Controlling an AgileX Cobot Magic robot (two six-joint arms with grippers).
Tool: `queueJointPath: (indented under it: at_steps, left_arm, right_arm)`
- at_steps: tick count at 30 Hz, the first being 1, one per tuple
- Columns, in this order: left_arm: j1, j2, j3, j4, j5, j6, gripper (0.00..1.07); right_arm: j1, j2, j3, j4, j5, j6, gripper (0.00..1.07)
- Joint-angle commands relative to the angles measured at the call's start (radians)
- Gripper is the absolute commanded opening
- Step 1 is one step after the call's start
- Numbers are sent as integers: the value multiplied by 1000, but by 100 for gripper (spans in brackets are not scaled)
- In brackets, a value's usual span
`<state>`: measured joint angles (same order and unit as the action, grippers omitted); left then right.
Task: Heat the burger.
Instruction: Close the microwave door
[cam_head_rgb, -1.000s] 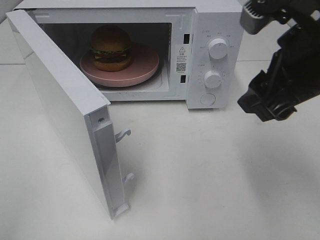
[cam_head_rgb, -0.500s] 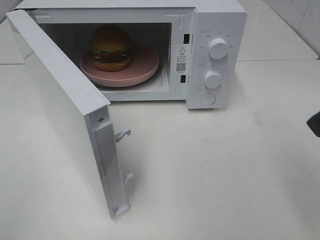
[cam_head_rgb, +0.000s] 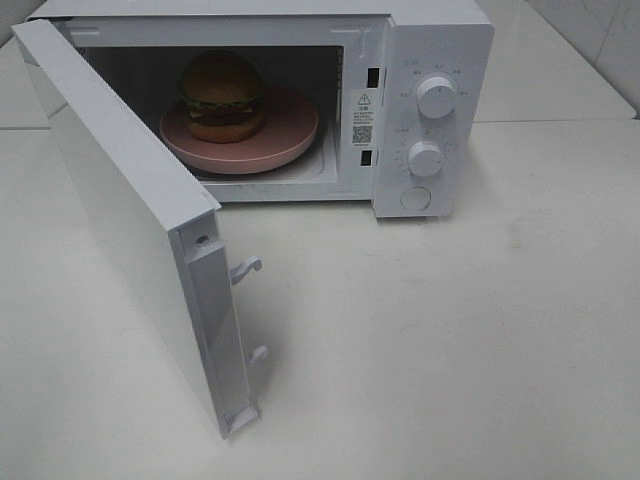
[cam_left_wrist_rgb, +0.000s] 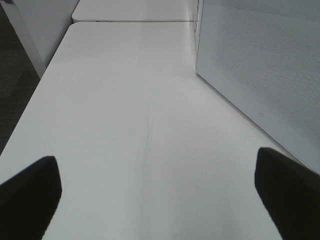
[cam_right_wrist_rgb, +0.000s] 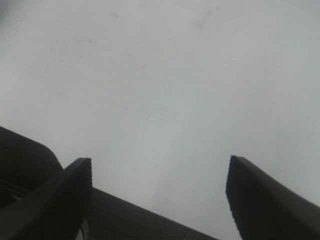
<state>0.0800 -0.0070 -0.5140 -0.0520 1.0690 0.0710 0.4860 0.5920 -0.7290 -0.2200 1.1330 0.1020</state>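
Gone from the high view is the right arm, which a second ago stood at the right side beside the microwave (cam_head_rgb: 440, 40); half a second ago only a dark sliver was left at that edge, and now none of it is seen there.

The burger (cam_head_rgb: 222, 95) is seated on the pink plate (cam_head_rgb: 290, 135) inside the microwave cavity, towards the left rear of the plate. The door (cam_head_rgb: 120, 220) is swung wide open over the bench (cam_head_rgb: 450, 330).

The left pincer (cam_left_wrist_rgb: 157, 175) is spread fully apart and nothing is held in it; the door's outer face is seen just beside it. The right pincer (cam_right_wrist_rgb: 159, 165) is also parted, with only bare bench between its jaws.

Several faults can be foreseen. Heating cannot be begun while the door is open, so the door must be pushed shut first. If it is pushed too hard or too far out from the hinge, the whole microwave may be slid across the bench. If it is pushed too softly, the latch hooks (cam_head_rgb: 247, 268) may not be seated. The plate's front rim lies near the opening and could be struck by the door if it overhangs. The wrong dial might then be turned.

Counted: one burger, one plate, one microwave, one door, two latch hooks, two dials (cam_head_rgb: 436, 97), one round button (cam_head_rgb: 415, 198), two pincers.
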Motion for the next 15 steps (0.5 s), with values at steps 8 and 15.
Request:
queueJointPath:
  at_steps: [8,15]
  left_arm:
    - [2,-14,-1,4,1,-2,98]
    - [2,-14,-1,4,1,-2,98]
  right_arm:
    - [-172,-204,125,52,-24,0,74]
    - [-270,-348,196,81,-58,0,74]
